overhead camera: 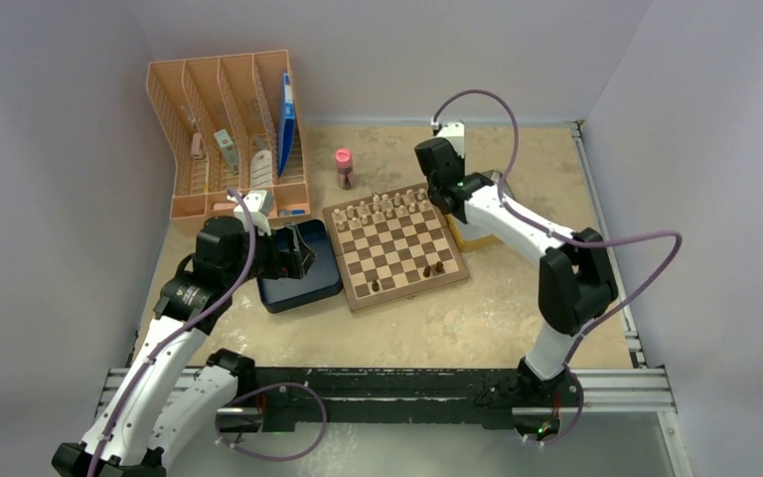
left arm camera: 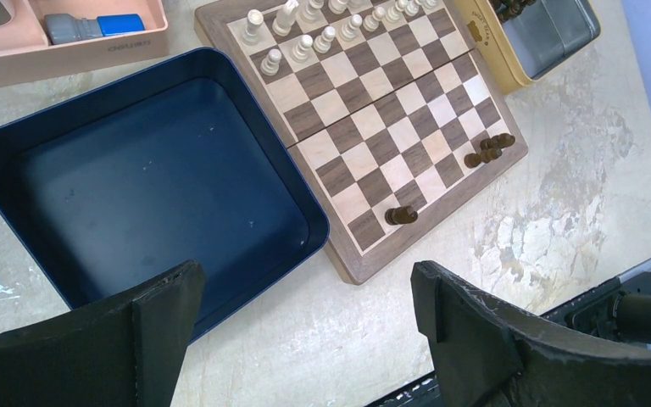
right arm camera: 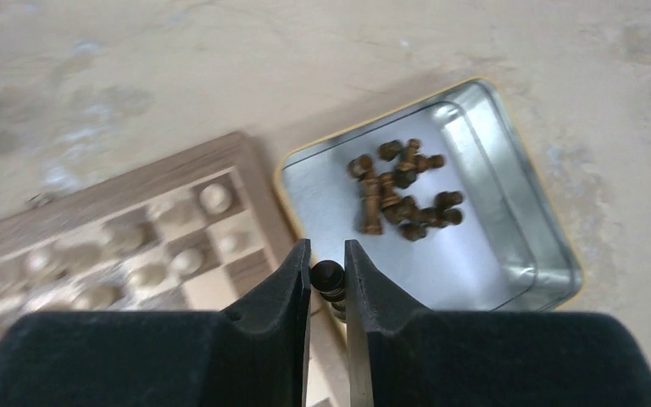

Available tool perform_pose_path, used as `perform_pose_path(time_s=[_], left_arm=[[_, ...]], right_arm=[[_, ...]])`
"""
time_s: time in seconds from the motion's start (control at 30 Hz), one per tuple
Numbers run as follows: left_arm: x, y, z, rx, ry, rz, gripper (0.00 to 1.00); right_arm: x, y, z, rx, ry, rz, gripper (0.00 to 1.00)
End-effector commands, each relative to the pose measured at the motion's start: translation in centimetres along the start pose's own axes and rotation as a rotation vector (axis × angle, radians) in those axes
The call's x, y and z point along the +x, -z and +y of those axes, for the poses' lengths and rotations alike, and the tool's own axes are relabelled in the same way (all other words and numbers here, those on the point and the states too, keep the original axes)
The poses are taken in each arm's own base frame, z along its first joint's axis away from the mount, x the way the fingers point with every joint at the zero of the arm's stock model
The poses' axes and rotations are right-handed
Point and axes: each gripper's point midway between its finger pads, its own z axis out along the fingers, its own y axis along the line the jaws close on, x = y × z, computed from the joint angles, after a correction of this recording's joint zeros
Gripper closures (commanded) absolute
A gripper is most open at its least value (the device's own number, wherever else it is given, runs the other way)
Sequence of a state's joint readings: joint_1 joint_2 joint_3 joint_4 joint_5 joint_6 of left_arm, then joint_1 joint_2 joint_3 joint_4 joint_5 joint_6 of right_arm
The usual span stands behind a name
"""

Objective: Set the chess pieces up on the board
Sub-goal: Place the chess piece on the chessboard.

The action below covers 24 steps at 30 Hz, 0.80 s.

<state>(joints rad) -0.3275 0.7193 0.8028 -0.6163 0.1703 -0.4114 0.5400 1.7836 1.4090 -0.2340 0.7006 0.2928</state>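
Observation:
The chessboard [overhead camera: 397, 248] lies mid-table, with pale cream pieces [overhead camera: 382, 207] along its far rows. A few dark brown chess pieces stand near its front edge [overhead camera: 439, 267] [overhead camera: 376, 287]; in the left wrist view they show on the board [left arm camera: 489, 149] [left arm camera: 400, 215]. My right gripper [right arm camera: 328, 275] is shut on a dark chess piece [right arm camera: 328, 278], held above the board's far right corner beside a silver tin [right arm camera: 509, 254] holding several more dark pieces [right arm camera: 403, 199]. My left gripper [left arm camera: 305, 331] is open and empty over the dark blue box left of the board.
A dark blue square box [overhead camera: 298, 268] sits just left of the board; it looks empty in the left wrist view [left arm camera: 144, 182]. An orange file rack [overhead camera: 228, 129] stands at the back left. A small pink bottle [overhead camera: 344, 169] stands behind the board.

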Motion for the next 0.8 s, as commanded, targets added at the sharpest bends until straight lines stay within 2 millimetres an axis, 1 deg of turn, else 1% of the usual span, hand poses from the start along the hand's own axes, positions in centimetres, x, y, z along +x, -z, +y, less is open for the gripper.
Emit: perform_pose_path(time_s=[0.0, 0.17, 0.2, 0.3, 0.37, 0.4, 0.5, 0.6, 0.77], left_arm=[[-1.2, 0.2, -0.3, 0.007, 0.001, -0.051, 0.07], [-1.2, 0.2, -0.1, 0.000, 0.004, -0.052, 0.07], [-1.3, 0.3, -0.2, 0.001, 0.003, -0.054, 0.07], [-1.4, 0.3, -0.2, 0.000, 0.002, -0.061, 0.07], [-1.3, 0.3, -0.1, 0.000, 0.003, -0.058, 0.07], [-1.3, 0.2, -0.1, -0.001, 0.002, -0.056, 0.07], [-1.2, 0.1, -0.1, -0.004, 0.003, -0.050, 0.07], [-1.3, 0.3, -0.1, -0.005, 0.003, -0.058, 0.07], [-1.3, 0.2, -0.1, -0.005, 0.003, -0.055, 0.07]], right_arm=[[-0.9, 4.0, 3.4, -0.185, -0.073, -0.071, 0.83], [0.0, 7.5, 6.4, -0.361, -0.099, -0.119, 0.82], [-0.1, 8.3, 7.0, -0.405, -0.110, -0.137, 0.82], [1.1, 10.5, 8.8, -0.528, -0.124, -0.169, 0.82], [2.0, 12.0, 9.5, -0.595, -0.140, -0.199, 0.82], [3.3, 12.3, 9.5, -0.618, -0.138, -0.199, 0.82], [4.8, 13.5, 9.8, -0.686, -0.153, -0.224, 0.81], [5.7, 14.3, 10.3, -0.743, -0.156, -0.244, 0.80], [6.9, 14.8, 11.6, -0.808, -0.145, -0.269, 0.80]])
